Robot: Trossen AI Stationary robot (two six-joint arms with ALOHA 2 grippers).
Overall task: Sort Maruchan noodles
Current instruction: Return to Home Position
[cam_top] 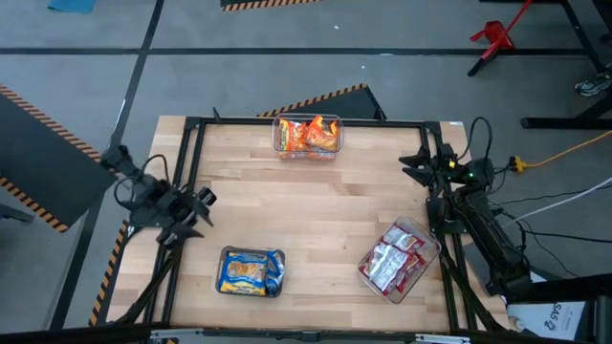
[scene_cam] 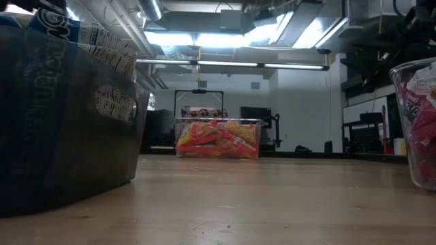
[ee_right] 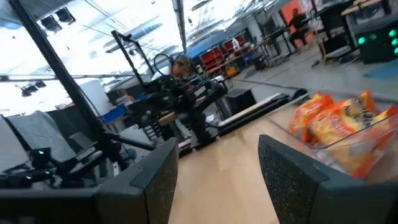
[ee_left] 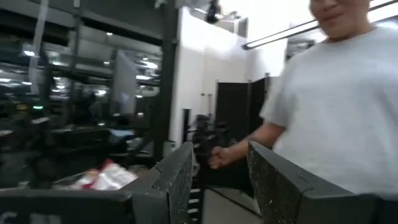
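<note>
Found left gripper (cam_top: 199,214) and right gripper (cam_top: 413,164) spread, empty, at table (cam_top: 316,205) edges, well apart from orange noodles (cam_top: 307,135) far centre, blue noodles (cam_top: 251,271) near left, red-and-white noodles (cam_top: 394,260) near right.

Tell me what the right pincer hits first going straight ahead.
Likely nothing near: the open right pincer points over bare table, the bin of orange noodle packs off to one side; the left arm stands far across.
</note>
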